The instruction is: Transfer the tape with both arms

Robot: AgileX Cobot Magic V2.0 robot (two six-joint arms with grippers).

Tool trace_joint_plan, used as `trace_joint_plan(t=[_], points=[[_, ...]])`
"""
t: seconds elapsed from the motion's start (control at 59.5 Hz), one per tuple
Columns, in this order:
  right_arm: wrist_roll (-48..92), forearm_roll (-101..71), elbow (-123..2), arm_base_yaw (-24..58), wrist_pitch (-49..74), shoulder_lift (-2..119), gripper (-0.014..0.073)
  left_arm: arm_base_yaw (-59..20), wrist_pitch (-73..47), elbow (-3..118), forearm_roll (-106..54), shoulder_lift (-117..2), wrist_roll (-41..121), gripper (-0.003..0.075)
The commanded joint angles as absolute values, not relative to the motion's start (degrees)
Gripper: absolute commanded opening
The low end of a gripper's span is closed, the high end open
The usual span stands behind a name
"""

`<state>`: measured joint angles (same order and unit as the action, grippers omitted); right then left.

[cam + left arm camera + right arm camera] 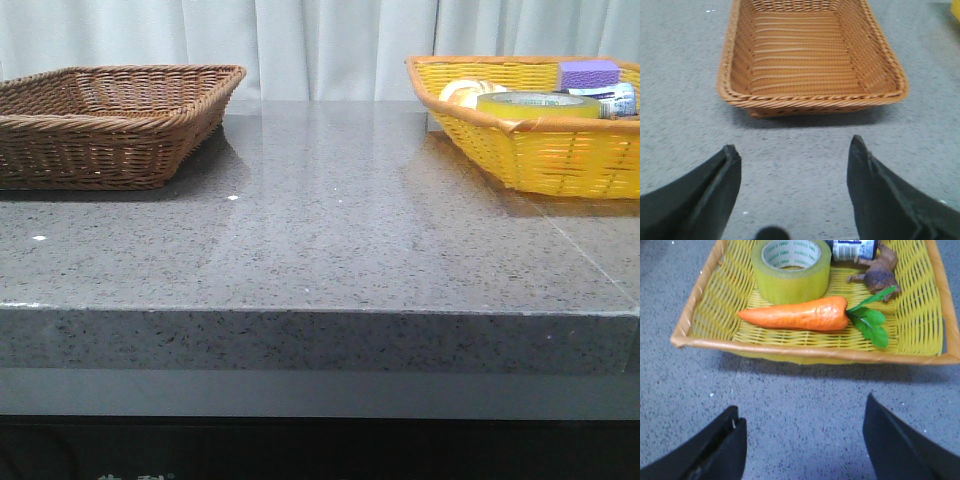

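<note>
At the surface's right rear corner, the tape sits in the yellow basket.
Both end effectors, left and right, are released and empty; the right should descend straight over the roll, clearing the carrot.

this looks like a staged robot test bench in a lab or demo room, not a home. a speckled grey stone-look table with a thick front edge stands before a plain pale curtain that closes off the whole background. on it sit only two wicker trays, a brown basket and a yellow basket, the yellow one holding mixed props such as a toy carrot and a small animal figure.
</note>
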<state>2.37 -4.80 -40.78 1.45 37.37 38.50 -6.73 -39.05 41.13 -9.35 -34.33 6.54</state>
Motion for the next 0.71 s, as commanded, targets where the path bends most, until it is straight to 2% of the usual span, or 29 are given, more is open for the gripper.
trace_joint_plan(t=[0.0,0.353,0.689], points=[[1.4,-4.0,-46.3,1.6,35.1,41.8,0.0491,-9.9,-33.6,43.7,-13.5,-34.8,11.0,0.0460],[0.0,-4.7,-67.4,-3.1,45.9,63.4,0.0486,-24.7,-31.4,46.4,-14.8,-34.8,11.5,0.0460],[0.0,-11.1,-86.6,-3.2,54.0,83.6,0.0486,-27.1,-31.4,46.4,-15.1,-34.8,11.5,0.0460]])
